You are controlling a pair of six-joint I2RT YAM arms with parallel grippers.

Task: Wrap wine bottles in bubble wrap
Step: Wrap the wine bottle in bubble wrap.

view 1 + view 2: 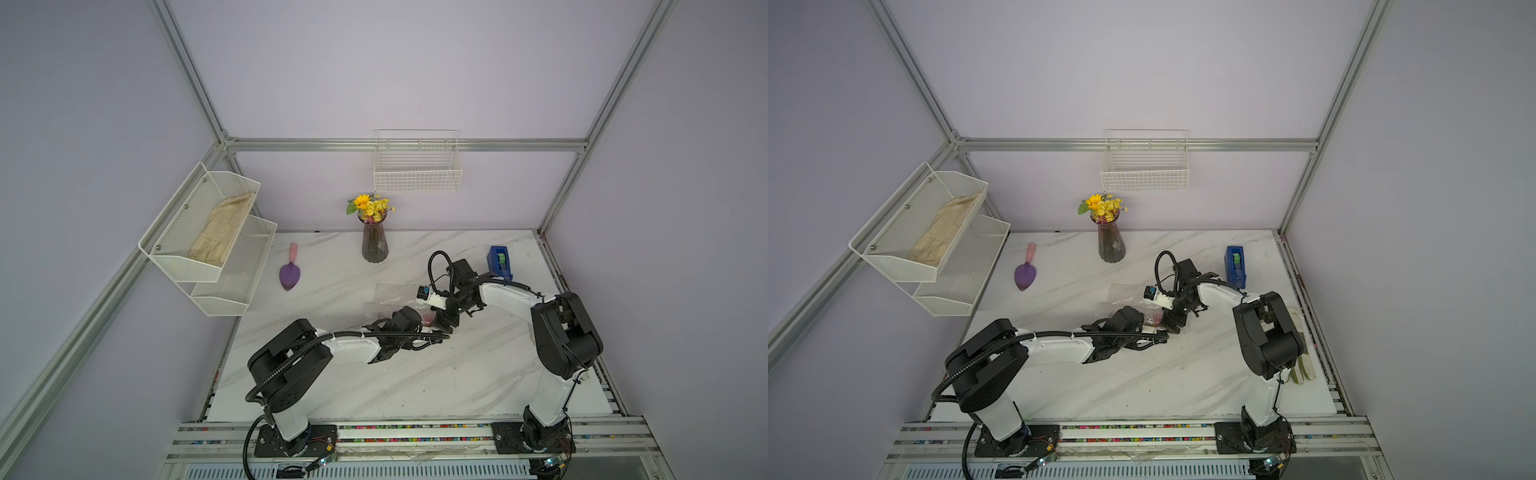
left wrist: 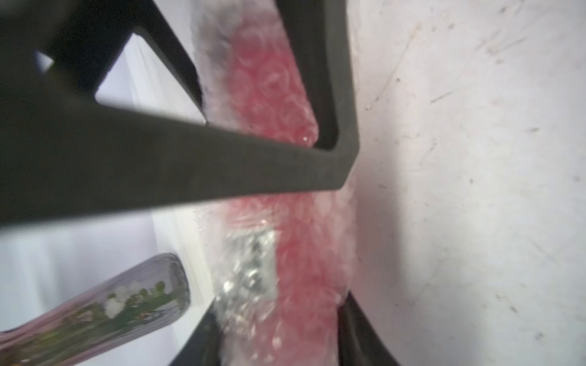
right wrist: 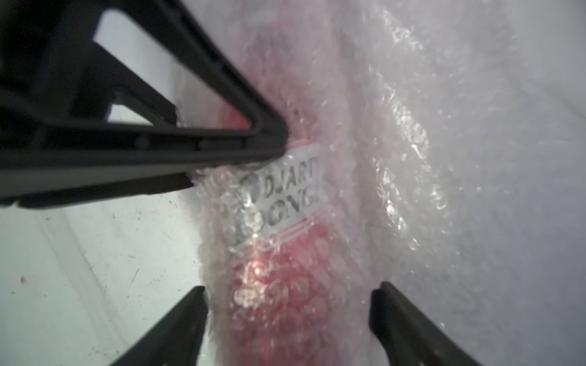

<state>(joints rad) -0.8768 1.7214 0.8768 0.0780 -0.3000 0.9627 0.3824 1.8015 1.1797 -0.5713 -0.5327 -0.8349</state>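
Two robot arms meet over the middle of a white marbled counter (image 1: 415,382); between them the wine bottle (image 3: 272,317) lies on its side on the counter, its pink-red body and white printed label blurred beneath a layer of bubble wrap (image 3: 406,142); the left fingers (image 2: 199,345) pinch the covered bottle from both sides; the right fingers (image 3: 177,326) stand spread astride it, one just beside the wrap, the other apart from the bottle; the wrapping looks partly done: the bottle is covered at least once, yet in a top view a loose stretch of the sheet lies flat beyond it, so more rolling seems left, and perhaps fastening, since the blue tape dispenser (image 1: 500,259) stands well apart near the back right corner; a white wire basket (image 1: 415,178) on the back wall shows nothing inside; a two-tier white mesh shelf (image 1: 183,266) on the left wall holds a crumpled beige cloth (image 1: 222,232) in its upper tier, nothing visible in the lower; a dark ribbed vase (image 1: 375,245) holds yellow flowers (image 1: 370,205)
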